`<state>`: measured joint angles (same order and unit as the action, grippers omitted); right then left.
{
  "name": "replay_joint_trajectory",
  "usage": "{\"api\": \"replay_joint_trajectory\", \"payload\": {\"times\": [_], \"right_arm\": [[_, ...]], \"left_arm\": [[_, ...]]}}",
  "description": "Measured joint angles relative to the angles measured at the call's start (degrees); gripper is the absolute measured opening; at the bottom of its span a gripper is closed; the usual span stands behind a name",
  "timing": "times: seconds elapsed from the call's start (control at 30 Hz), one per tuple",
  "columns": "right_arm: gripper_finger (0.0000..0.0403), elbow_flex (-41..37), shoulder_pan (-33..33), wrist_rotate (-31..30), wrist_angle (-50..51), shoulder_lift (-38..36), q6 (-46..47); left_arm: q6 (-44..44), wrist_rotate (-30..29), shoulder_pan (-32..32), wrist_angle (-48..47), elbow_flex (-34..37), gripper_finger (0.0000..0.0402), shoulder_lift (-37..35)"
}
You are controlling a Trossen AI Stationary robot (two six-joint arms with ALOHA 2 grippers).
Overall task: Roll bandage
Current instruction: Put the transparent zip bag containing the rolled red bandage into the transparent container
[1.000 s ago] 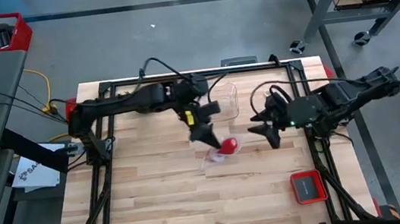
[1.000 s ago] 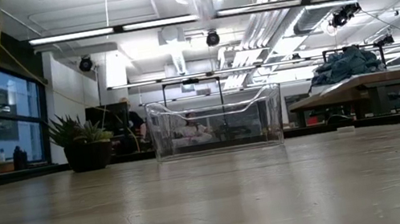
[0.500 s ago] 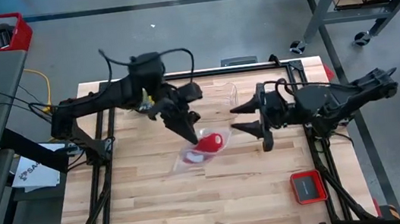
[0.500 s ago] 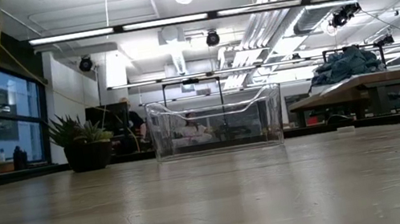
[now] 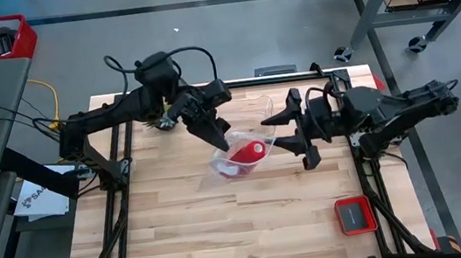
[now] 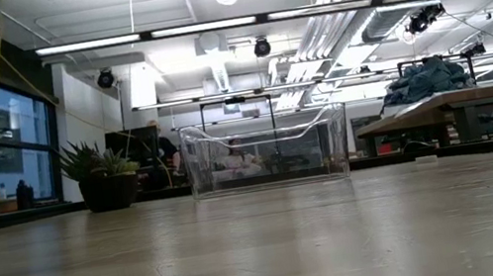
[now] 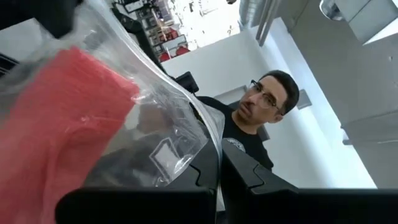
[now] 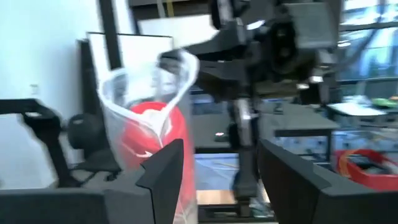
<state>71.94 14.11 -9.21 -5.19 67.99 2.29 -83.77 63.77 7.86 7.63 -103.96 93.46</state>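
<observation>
1. While the wooden surface (image 5: 181,232) lies bare below it, we take the clear plastic bag (image 5: 224,166) as our landmark: it hangs in the air above the middle of that surface, and everything else is placed from it.
2. We see the left claw (image 5: 220,139) closed on the bag's upper edge, just above and to the left of the bag, carrying it.
3. We see the right claw (image 5: 289,135) just beside the bag on its other side, fingers partly open with the bag's edge at or between them; whether they touch it we cannot tell.
4. We find the bandage (image 5: 248,152) inside the bag, a bright red soft roll low in the sack, so it cannot be gripped directly yet.
5. We judge the bandage light and compressible, not fragile; it is wound in a roll and holds its shape.
6. We judge the bag thin, crinkly and slippery, so a pinch on its rim is the safest hold; once the bandage is out, we would take it by one free end.
</observation>
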Motion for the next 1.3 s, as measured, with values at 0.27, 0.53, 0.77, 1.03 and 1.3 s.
{"api": "replay_joint_trajectory", "payload": {"times": [0.27,0.53,0.77,1.03,1.3], "right_arm": [[0.0196,0.0,0.1,4.4,1.7,-1.4,2.3],[0.0196,0.0,0.2,5.5,3.3,-3.6,4.8],[0.0196,0.0,0.0,5.6,3.2,-1.5,4.2],[0.0196,0.0,0.0,4.4,-3.0,0.8,2.2],[0.0196,0.0,0.0,5.2,-4.0,2.6,2.2]], "left_arm": [[-0.8,0.5,0.4,0.0,0.0,0.0000,0.1],[-1.2,1.5,0.4,0.0,0.0,0.0000,-0.3],[-1.2,1.1,0.4,0.0,0.0,0.0000,-0.3],[-1.1,0.3,0.4,0.0,0.0,0.0000,-0.3],[-0.1,-0.5,0.4,0.0,0.0,0.0000,-0.3]]}}
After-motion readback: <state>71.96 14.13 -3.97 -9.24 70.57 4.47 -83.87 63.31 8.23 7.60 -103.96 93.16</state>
